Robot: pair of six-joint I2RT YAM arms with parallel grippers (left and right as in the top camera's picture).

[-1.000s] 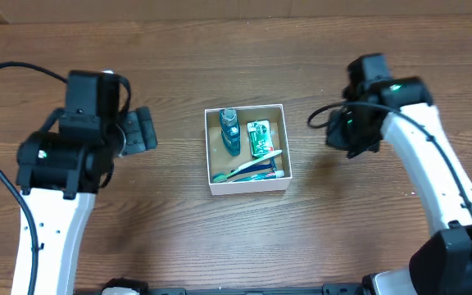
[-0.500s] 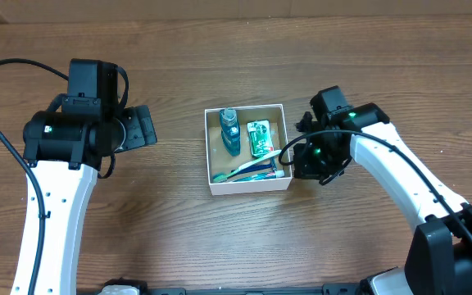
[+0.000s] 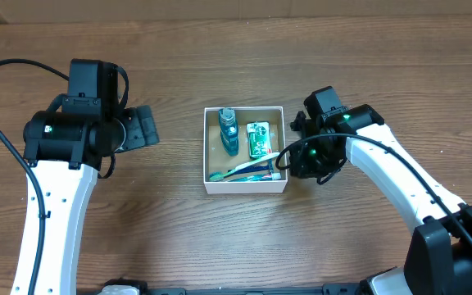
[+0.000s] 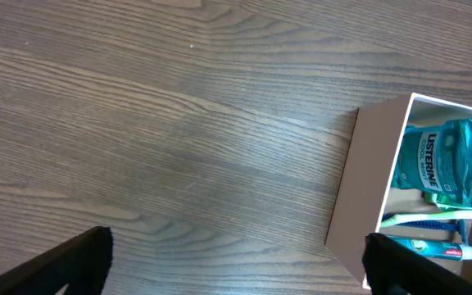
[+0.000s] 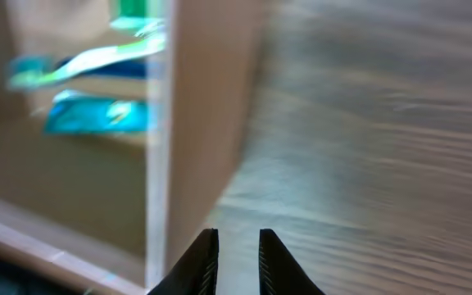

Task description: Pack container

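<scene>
The container (image 3: 206, 160), a small white-walled box with a brown floor, sits mid-table. In it lie a teal Listerine bottle (image 3: 229, 129), a green packet (image 3: 259, 138), a toothbrush (image 3: 240, 170) and a toothpaste tube (image 3: 260, 175). My right gripper (image 3: 290, 161) is low against the outside of the container's right wall; in the right wrist view its jaws (image 5: 238, 246) stand nearly together with nothing between them, beside that wall (image 5: 199, 123). My left gripper (image 3: 143, 129) is open and empty, left of the container (image 4: 355, 197), apart from it.
The wooden table (image 3: 179, 238) extends all round the container. The right arm's black cable (image 3: 289, 146) loops close to the container's right wall.
My right arm has swung from the far right down to the container's right wall. The container has shifted slightly left. My left arm lowered a little, then held still.
</scene>
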